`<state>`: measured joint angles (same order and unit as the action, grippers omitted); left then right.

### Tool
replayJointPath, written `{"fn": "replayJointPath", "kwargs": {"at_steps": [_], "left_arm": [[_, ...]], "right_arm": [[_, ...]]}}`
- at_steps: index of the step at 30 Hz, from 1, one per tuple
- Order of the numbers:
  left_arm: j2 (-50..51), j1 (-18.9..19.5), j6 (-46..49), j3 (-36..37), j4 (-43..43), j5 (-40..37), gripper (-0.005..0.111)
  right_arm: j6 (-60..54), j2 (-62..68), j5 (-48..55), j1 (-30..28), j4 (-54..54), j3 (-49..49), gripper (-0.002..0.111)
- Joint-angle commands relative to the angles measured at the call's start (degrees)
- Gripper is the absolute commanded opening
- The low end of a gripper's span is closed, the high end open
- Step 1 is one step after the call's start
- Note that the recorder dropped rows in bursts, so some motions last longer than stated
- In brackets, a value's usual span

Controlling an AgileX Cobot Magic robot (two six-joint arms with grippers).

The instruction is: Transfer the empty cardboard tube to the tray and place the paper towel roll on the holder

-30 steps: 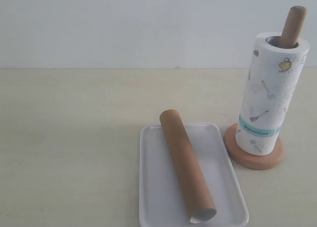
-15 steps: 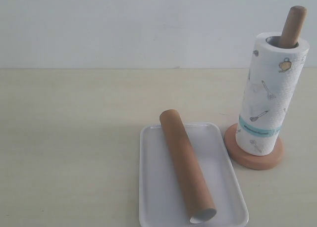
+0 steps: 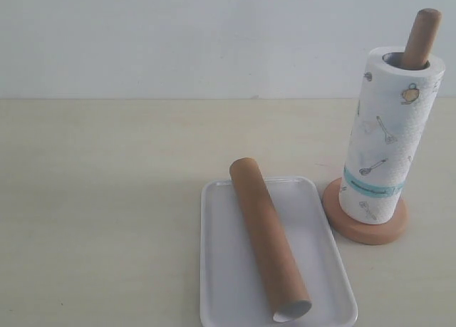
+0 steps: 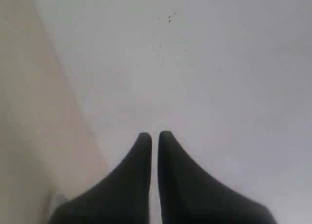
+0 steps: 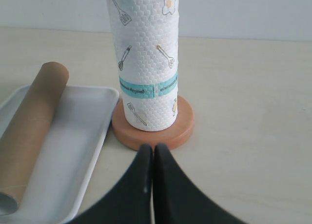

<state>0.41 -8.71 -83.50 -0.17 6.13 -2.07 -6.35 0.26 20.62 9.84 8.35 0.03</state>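
The brown cardboard tube (image 3: pixel 267 236) lies lengthwise in the white tray (image 3: pixel 221 284) at the front of the table; the right wrist view also shows the tube (image 5: pixel 30 121) in the tray (image 5: pixel 78 136). The printed paper towel roll (image 3: pixel 388 138) stands on the wooden holder (image 3: pixel 370 231), whose dowel tip (image 3: pixel 420 35) pokes out of the roll's core. My right gripper (image 5: pixel 153 147) is shut and empty, a short way off the holder's base (image 5: pixel 161 131) and the paper towel roll (image 5: pixel 146 63). The left gripper (image 4: pixel 154 135) is shut with nothing in it, facing a plain pale surface. Neither arm appears in the exterior view.
The tray sits just left of the holder base, almost touching it. Pale tabletop (image 3: pixel 100 199) spreads to the left, with a white wall (image 3: pixel 178 35) behind it.
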Motion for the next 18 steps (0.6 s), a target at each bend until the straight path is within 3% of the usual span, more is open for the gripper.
{"fn": "replayJointPath", "kwargs": {"at_steps": [1,6,8,12,18], "left_arm": [[-0.4,0.1,40.8,0.2,-9.8,1.3,0.004],[-0.4,0.1,76.4,0.2,-11.9,-8.3,0.004],[-0.4,0.7,83.9,0.2,-12.2,-11.9,0.004],[-0.4,3.1,89.2,0.2,-14.6,-15.5,0.004],[-0.4,5.1,88.7,0.2,-14.8,-15.8,0.004]], "right_arm": [[0.0,-0.3,-0.2,-0.2,0.1,0.0,0.0],[0.0,-0.3,-0.2,-0.2,0.1,0.0,0.0],[0.0,-0.3,-0.2,-0.2,0.1,0.0,0.0],[0.0,-0.3,-0.2,-0.2,0.1,0.0,0.0],[0.0,-0.3,-0.2,-0.2,0.1,0.0,0.0]]}}
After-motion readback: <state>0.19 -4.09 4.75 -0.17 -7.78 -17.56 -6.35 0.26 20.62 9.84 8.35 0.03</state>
